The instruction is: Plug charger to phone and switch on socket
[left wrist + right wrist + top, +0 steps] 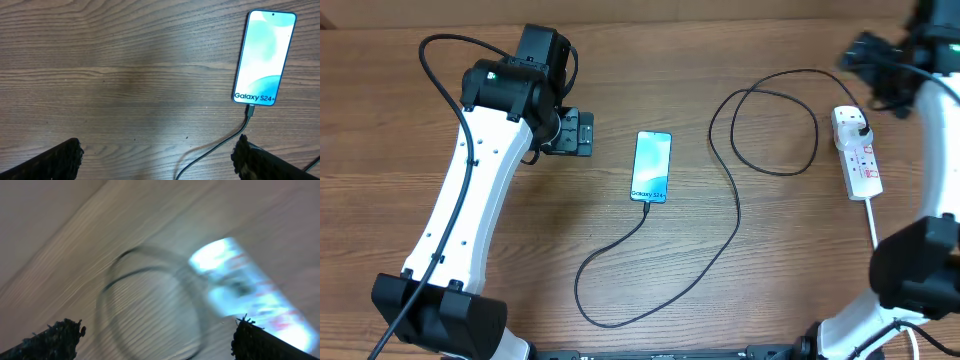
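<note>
The phone (651,166) lies flat mid-table with its cyan screen lit; the left wrist view has the phone (262,57) at upper right. The charger (735,215), a thin black cable, has its tip seated in the phone's near end (250,111). It loops across the table, and its black plug sits in the socket (860,160), a white strip at the right. My left gripper (576,132) (157,162) stands open left of the phone, holding nothing. My right gripper (868,52) (157,340) hovers open near the socket (250,295), which shows blurred beside the cable loop (150,305).
The socket's white cord (873,222) runs toward the table's front edge at the right. The charger's slack forms a wide loop (595,300) in front of the phone and another (770,120) left of the socket. Bare wood lies under the left gripper.
</note>
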